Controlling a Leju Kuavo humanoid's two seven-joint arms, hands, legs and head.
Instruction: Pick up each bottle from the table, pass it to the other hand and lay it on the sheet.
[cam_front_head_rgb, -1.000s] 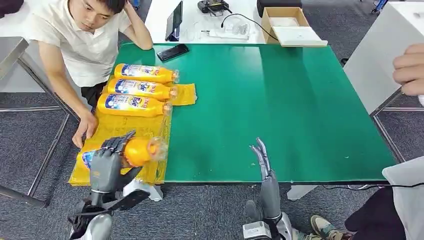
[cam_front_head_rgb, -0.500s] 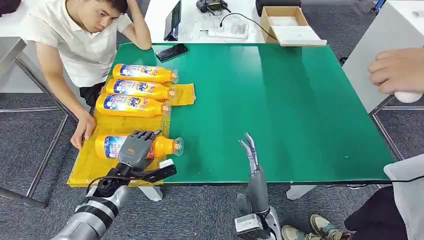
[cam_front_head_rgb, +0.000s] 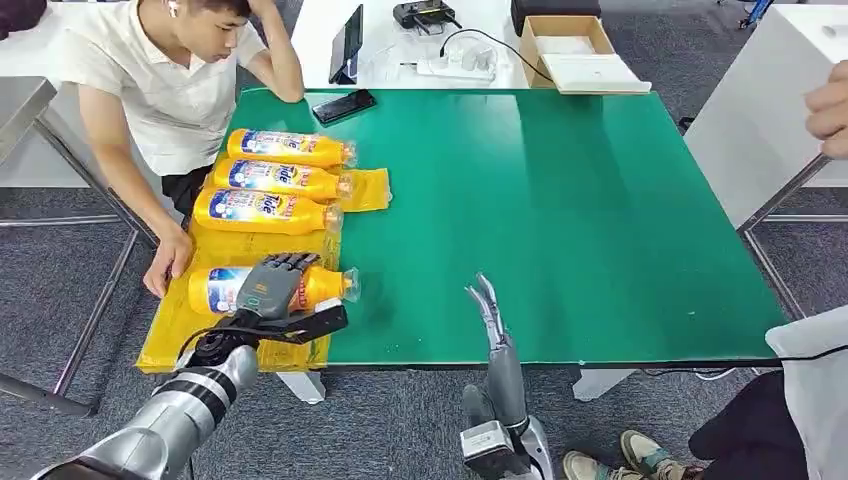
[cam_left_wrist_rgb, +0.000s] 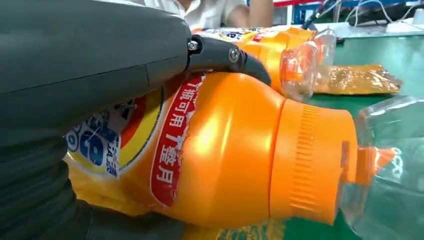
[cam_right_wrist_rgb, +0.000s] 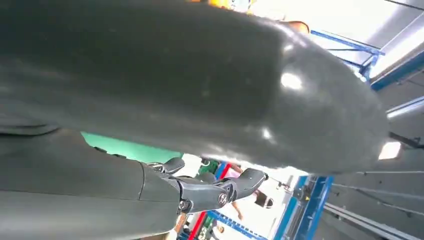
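On sheet (cam_front_head_rgb: 240, 250), left hand (cam_front_head_rgb: 272, 288) releasing bottle (cam_front_head_rgb: 220, 290)

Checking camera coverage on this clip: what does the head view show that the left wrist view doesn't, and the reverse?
Head view alone: the whole green table, the yellow sheet with three more bottles in a row, the right hand open and empty at the table's near edge, and a phone.

Left wrist view alone: the ribbed orange cap under its clear cover, and the red label text, close up.

Both: the left hand releasing the fourth bottle on the sheet, beside the person.
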